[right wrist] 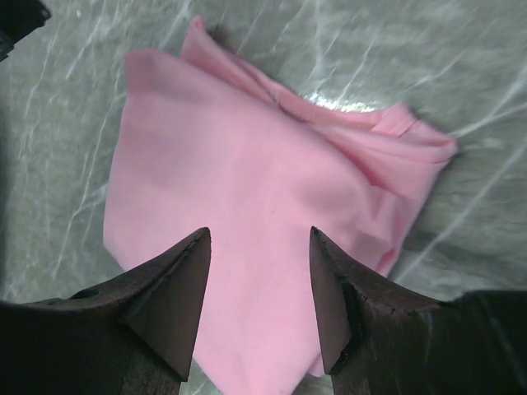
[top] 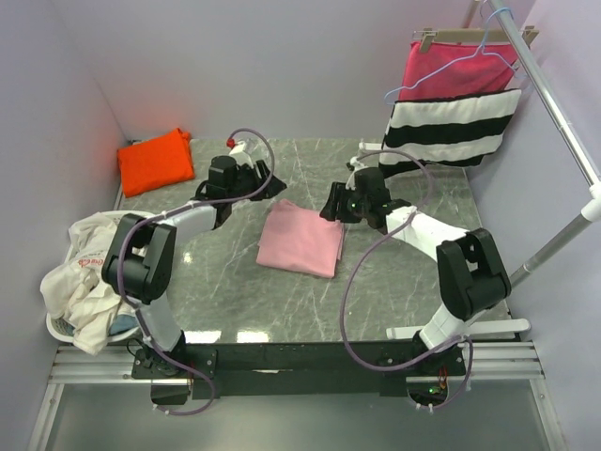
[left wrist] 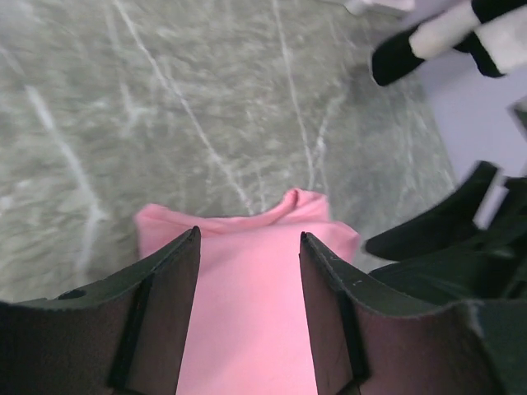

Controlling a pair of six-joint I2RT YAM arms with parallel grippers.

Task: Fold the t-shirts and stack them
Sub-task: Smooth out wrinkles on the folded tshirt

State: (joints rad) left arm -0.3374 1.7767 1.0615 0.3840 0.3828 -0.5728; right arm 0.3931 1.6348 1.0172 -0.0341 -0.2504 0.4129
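Right of white plastic laundry basket holding crumpled white garments, folded light pink cotton t-shirt is lying flat. Left gripper and right gripper are hovering by it, both gaping, empty. Folded orange t-shirt is lying beyond basket.

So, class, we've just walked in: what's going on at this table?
Two robot arms are working on t-shirts. The pink t-shirt lies folded in the middle of the table. The left gripper and the right gripper both hang over it, open and holding nothing. The orange t-shirt lies folded at the far left corner, apart from the pink one, so the two are not yet stacked.
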